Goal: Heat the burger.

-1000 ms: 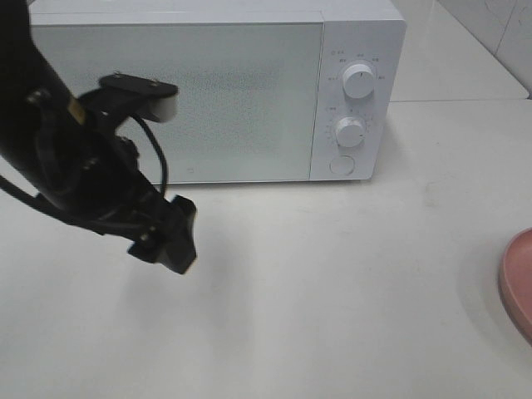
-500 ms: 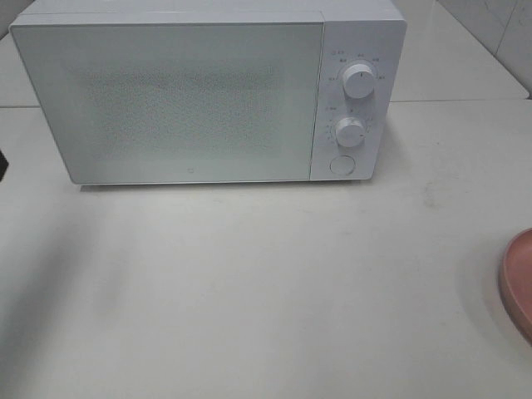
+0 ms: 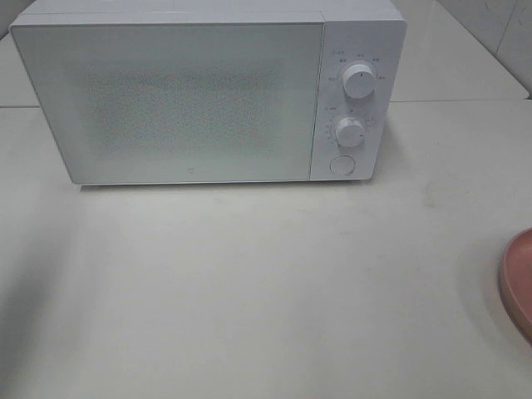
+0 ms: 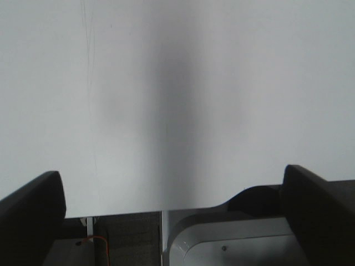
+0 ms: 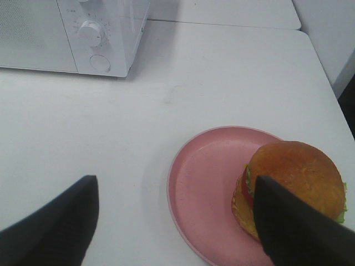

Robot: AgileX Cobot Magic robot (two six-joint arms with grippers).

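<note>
Having pulled our left arm out of the overhead view, we leave the microwave [image 3: 208,91] door shut. Both our left gripper [image 4: 172,221] and right gripper [image 5: 175,221] sit with fingers apart and empty. We judge the burger [image 5: 291,185] on its plate [image 5: 205,188] still needs loading.

**Microwave at the back, plate and burger at the right edge**

The microwave [image 3: 208,91] is set at the rear of the table [image 3: 274,283], toward the left and centre of the exterior high view. Its door [image 3: 166,100] is placed on the left of its front and is seen closed; the control panel lies to the right of the door. On that panel two knobs [image 3: 358,80] are stacked one above the other, and a round button [image 3: 342,165] is found below them. The plate [image 3: 517,283] is cut by the right edge, well apart from the microwave and nearer the front. In the right wrist view the burger [image 5: 291,188] is seen resting on the plate [image 5: 205,194], toward the side farther from the microwave [image 5: 72,33].
</note>
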